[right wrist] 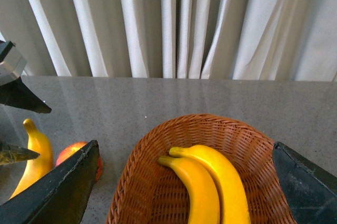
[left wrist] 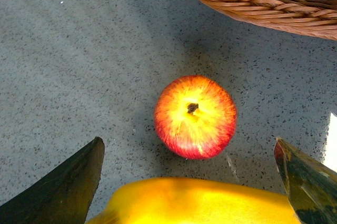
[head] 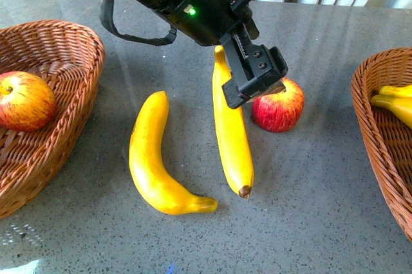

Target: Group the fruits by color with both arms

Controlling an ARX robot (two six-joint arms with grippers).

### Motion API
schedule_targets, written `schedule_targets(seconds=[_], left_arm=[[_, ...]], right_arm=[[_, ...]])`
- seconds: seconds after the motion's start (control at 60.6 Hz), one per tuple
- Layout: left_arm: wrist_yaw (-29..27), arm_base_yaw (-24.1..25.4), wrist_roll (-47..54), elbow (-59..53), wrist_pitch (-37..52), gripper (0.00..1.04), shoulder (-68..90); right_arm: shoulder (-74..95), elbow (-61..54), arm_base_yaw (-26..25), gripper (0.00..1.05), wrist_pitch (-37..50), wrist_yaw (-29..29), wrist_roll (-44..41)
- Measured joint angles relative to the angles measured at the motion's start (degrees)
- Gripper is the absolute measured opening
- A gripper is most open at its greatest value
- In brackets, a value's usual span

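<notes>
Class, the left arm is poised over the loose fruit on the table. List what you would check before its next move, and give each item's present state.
1. Is the left gripper open: ok, fingers spread.
2. Is the left gripper empty: ok.
3. Is the target settled: cannot tell. The straight banana lies under the gripper and the loose apple sits just ahead.
4. Is the loose apple clear of that banana: ok, a gap shows.
5. Does the left basket have room: ok, it holds only the basketed apple.
6. Is the right gripper out of the way: ok, open over the right basket.
</notes>
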Motion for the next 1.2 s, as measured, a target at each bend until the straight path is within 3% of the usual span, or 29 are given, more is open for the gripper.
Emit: schedule_targets(seconds=[1.205], left_arm=[[-1.11,-2.6,4.04,9.53,-4.37,0.96,11.69]], right_arm=[[0.0,0.0,0.0,0.96,0.0,0.0,0.0]])
